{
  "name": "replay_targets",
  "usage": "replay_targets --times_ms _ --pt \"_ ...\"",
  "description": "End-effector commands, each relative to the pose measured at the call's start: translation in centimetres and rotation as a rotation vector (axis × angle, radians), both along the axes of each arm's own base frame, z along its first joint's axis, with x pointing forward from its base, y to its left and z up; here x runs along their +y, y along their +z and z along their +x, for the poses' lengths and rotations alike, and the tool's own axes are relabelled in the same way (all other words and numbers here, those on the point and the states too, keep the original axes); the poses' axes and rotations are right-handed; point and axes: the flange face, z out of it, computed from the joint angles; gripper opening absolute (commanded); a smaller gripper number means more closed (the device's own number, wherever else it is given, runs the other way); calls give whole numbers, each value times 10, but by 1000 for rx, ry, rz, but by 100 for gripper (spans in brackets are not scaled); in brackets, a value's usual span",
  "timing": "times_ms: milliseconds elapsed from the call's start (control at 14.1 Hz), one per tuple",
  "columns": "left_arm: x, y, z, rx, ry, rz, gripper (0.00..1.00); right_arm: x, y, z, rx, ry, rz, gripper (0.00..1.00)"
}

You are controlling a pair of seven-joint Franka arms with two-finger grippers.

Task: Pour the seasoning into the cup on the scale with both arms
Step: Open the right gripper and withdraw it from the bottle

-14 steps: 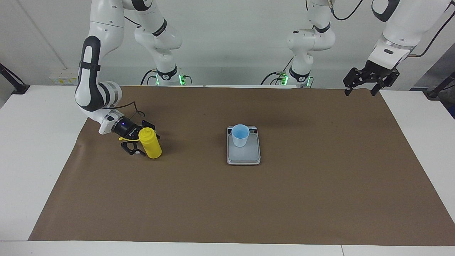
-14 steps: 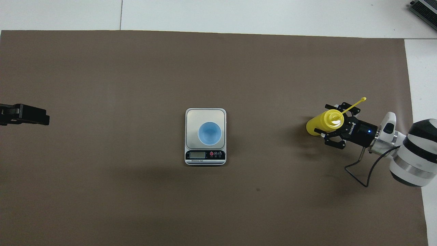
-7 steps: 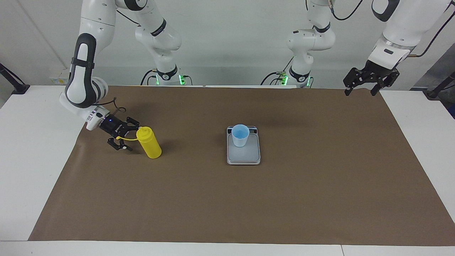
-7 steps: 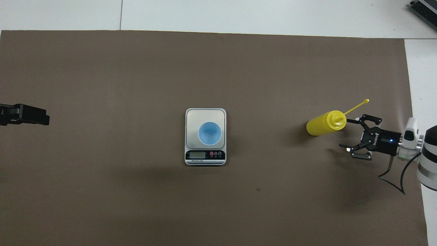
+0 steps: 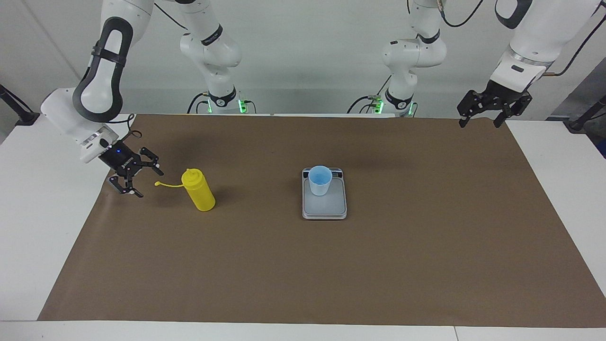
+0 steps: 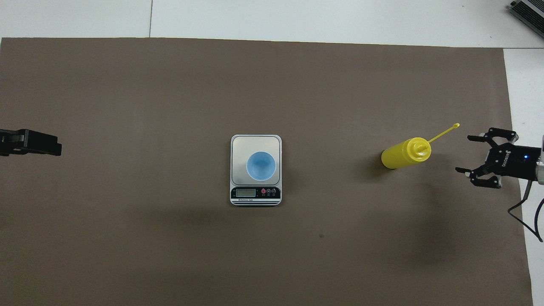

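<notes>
The yellow seasoning bottle (image 5: 201,194) stands upright on the brown mat toward the right arm's end of the table, its cap strap sticking out sideways; it also shows in the overhead view (image 6: 401,155). My right gripper (image 5: 150,183) is open and empty, a short gap from the bottle on the strap side, as the overhead view (image 6: 464,154) also shows. The pale blue cup (image 5: 320,181) stands on the scale (image 5: 326,206) at mid-table; in the overhead view the cup (image 6: 261,165) sits on the scale's plate (image 6: 255,144) next to the display. My left gripper (image 5: 479,123) waits open above the mat's edge.
The brown mat (image 5: 303,270) covers most of the white table. Only the tip of my left gripper (image 6: 55,148) shows in the overhead view. A grey device corner (image 6: 529,10) lies on the table farthest from the robots.
My right gripper drew back toward the right arm's end of the table. The bottle stays upright in place. The left arm has not moved.
</notes>
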Motion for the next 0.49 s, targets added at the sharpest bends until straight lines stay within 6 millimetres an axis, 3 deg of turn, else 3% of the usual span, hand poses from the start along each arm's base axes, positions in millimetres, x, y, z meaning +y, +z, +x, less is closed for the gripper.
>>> replay_targets --times_ms 0,212,353,424 --pt "2 3 -6 9 16 -4 100 4 26 3 115 -175 -4 100" --pt "2 3 -6 9 16 -4 100 4 58 13 212 -364 -18 100" --pt "2 3 -7 7 16 -4 100 16 90 10 288 -486 -32 100" --pt "2 3 -7 7 16 -4 100 32 107 12 324 -555 -39 100"
